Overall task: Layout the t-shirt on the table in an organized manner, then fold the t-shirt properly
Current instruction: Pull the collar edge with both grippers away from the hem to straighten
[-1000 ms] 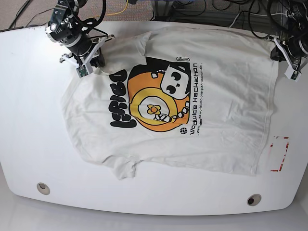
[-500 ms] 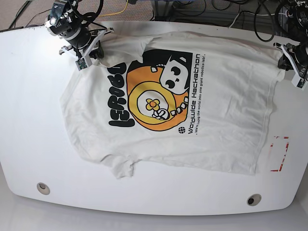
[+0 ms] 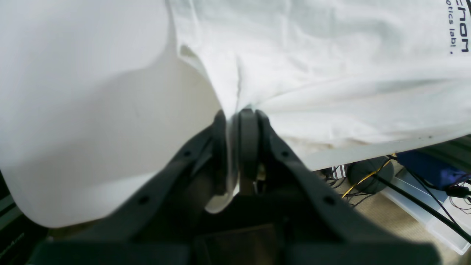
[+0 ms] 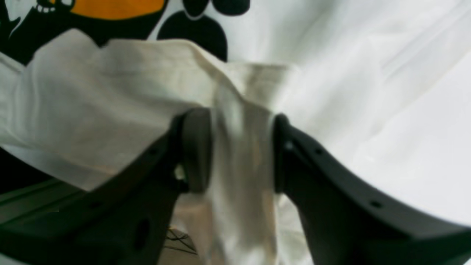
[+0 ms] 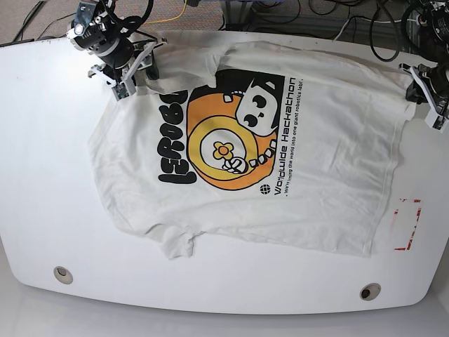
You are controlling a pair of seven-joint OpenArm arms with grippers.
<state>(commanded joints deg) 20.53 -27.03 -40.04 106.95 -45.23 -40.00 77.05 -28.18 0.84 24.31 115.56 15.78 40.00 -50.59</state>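
The dark fingers of the left gripper [image 3: 235,121] are pressed together on a thin pinch of the off-white cotton t-shirt [image 5: 280,147], at a corner of the cloth next to the far edge of the glossy white table [image 5: 49,175]; in the left wrist view the fabric rises in a small peak into the closed jaws, with small black text lines visible at the upper right. In the base view this gripper [image 5: 419,83] sits at the shirt's far corner on that view's right side. The dark fingers of the right gripper [image 4: 241,147] clamp a thicker, bunched fold of the same shirt, the cloth filling the gap between the pads, with the black lettering and a bit of orange print just beyond. In the base view the right gripper [image 5: 133,70] is at the shirt's far corner on that view's left, beside the bold black letters. The shirt lies print side up across the middle of the table, mostly spread out with some wrinkles, its round orange-and-yellow flower graphic [image 5: 223,149] near the centre and one sleeve crumpled toward the near edge. A red-outlined tape mark [image 5: 407,225] sits just beside the shirt's hem, and two round grey grommet holes [image 5: 63,274] lie along the table's near edge.
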